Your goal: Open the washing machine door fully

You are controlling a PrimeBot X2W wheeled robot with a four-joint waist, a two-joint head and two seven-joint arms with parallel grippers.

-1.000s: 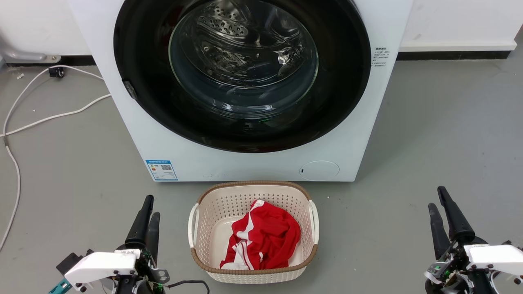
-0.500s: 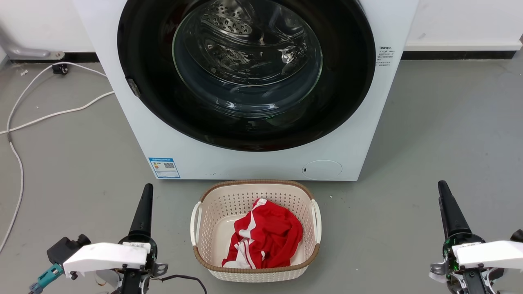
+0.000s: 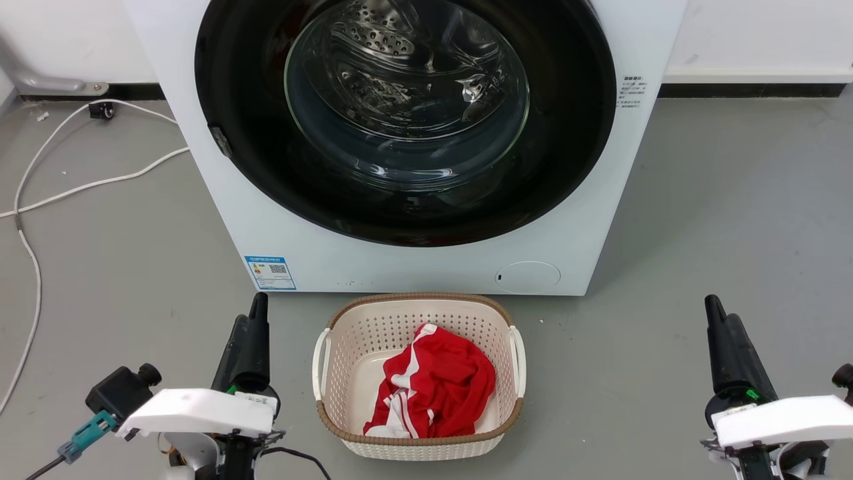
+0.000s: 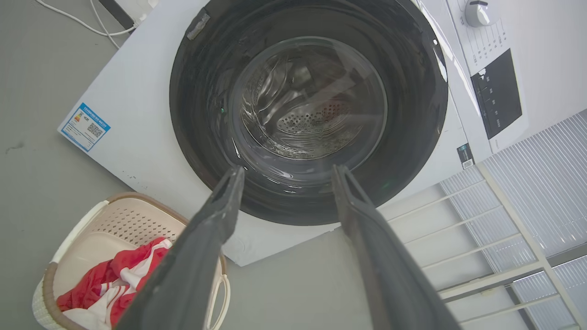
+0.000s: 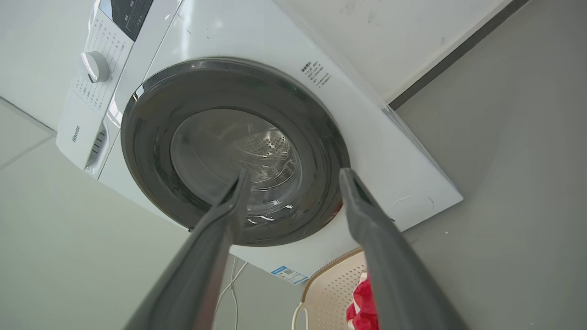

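The washing machine door (image 3: 406,120) is closed. The floor (image 3: 733,200) is grey, the wall (image 3: 66,33) white. The left gripper (image 4: 288,168) and right gripper (image 5: 294,171) have fingers apart.

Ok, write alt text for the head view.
A white washing machine with its round black door shut stands on a grey floor, a cream basket holding a red-and-white garment in front. The left gripper and right gripper sit low at either side, away from the door.
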